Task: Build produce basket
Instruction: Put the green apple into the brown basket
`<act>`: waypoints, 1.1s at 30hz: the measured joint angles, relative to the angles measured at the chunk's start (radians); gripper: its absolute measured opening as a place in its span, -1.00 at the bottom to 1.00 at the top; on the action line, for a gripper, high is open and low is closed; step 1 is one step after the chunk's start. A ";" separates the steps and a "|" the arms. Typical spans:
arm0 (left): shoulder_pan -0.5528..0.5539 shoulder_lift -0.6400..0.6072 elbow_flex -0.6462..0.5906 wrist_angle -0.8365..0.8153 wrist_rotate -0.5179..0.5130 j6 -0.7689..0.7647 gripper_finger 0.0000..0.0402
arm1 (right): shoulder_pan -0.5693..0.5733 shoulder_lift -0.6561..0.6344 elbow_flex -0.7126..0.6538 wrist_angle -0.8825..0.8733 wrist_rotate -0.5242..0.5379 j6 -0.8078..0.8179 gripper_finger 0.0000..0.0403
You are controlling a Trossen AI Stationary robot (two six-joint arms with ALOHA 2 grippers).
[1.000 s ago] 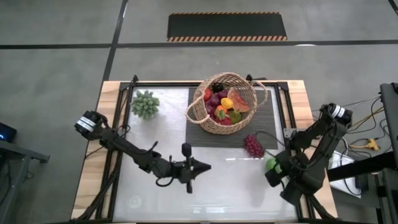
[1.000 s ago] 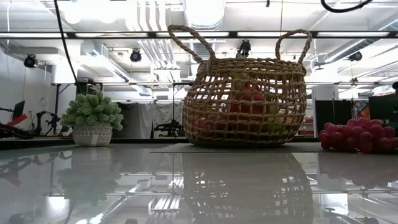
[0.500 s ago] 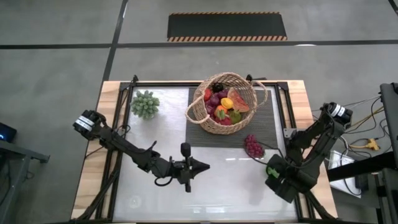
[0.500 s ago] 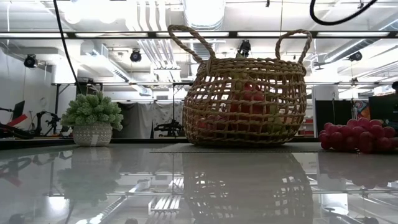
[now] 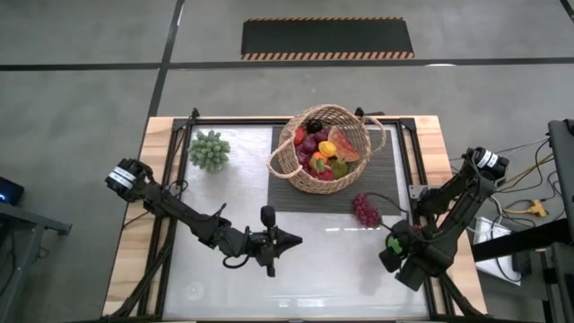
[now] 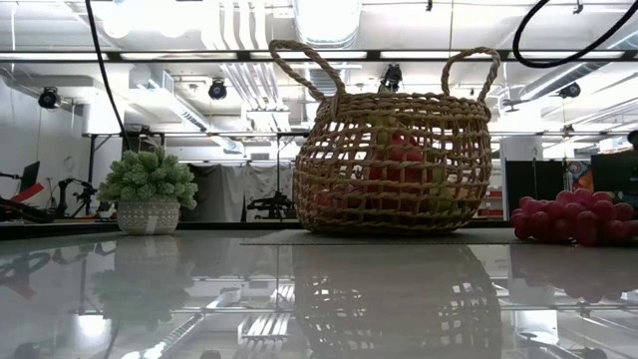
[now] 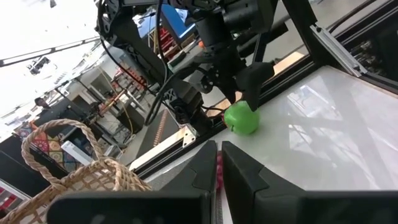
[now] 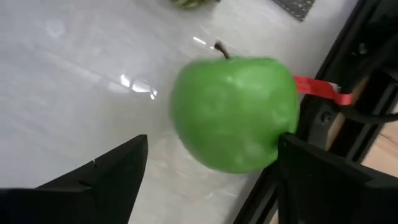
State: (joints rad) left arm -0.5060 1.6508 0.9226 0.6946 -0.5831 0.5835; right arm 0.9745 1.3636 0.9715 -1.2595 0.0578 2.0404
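Note:
The tan wicker basket (image 5: 323, 148) stands on a dark mat at the table's far middle, with several toy fruits inside; it also shows in the low view (image 6: 394, 140). A red grape bunch (image 5: 365, 209) lies on the mat's near right corner. A green apple (image 8: 233, 115) sits on the table near the right edge, stem pointing sideways. My right gripper (image 5: 395, 251) is open right over it, one finger on either side. My left gripper (image 5: 296, 239) is shut and empty, held level over the table's middle. My right gripper comes at the green apple from above, slanting down, its fingers spread wide on either side. The apple's side (image 8: 277, 134) lies right against one finger (image 8: 323, 174); whether they touch, I cannot tell. The other finger (image 8: 99, 180) is apart. The apple rests on the table.
A small potted green plant (image 5: 209, 150) stands at the far left. The dark mat (image 5: 386, 170) lies under the basket. A black frame rail (image 7: 348, 50) runs along the table's right edge just beside the apple. The white table surface (image 5: 323, 269) spreads between the two arms.
My right gripper has come down a little, over the green apple, so that it now covers most of the apple in the high view. The apple, the grapes and the basket stay where they were.

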 joint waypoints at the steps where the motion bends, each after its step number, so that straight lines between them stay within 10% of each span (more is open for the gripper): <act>1: 0.000 0.000 0.000 -0.002 0.000 0.000 -0.97 | 0.000 0.000 -0.005 0.006 0.002 -0.003 0.68; 33: -0.001 0.000 -0.013 0.002 0.000 0.003 -0.97 | -0.094 -0.063 -0.092 0.011 0.070 -0.102 0.84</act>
State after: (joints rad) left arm -0.5068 1.6508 0.9092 0.6964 -0.5835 0.5869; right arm 0.8805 1.3009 0.8795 -1.2483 0.1275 1.9389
